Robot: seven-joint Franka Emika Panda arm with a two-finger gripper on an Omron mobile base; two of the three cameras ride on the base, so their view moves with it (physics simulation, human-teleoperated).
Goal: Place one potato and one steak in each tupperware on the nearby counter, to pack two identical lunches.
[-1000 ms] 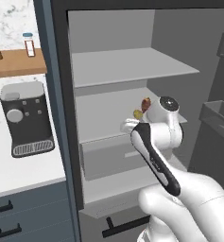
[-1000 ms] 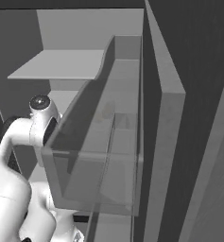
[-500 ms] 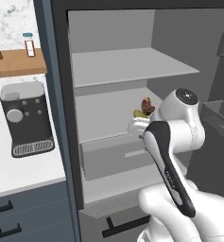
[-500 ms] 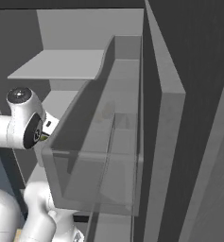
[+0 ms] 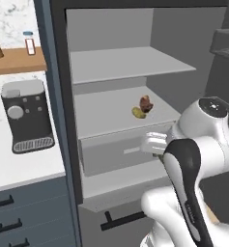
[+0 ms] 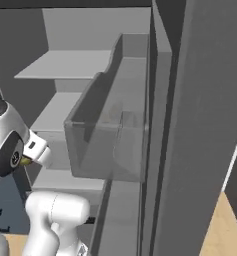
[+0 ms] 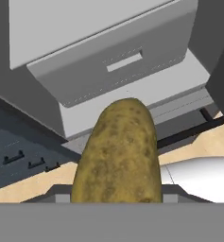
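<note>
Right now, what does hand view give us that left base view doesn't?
Hand view: a potato held in the gripper, plus wood floor.
Left base view: a second potato and a steak on the fridge shelf, the coffee machine on the counter.
Both: the fridge drawer front and the dark blue-grey cabinet fronts.

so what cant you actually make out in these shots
- Gripper fingertips: hand view, hidden behind the held potato.
- Held potato in the left base view: mostly hidden behind the gripper and arm.
- Two foods on the fridge shelf: left base view, one yellowish, one reddish-brown, too small to identify.
- Drawer contents: front is closed.
- Right base view: door bin blocks the shelves.
</note>
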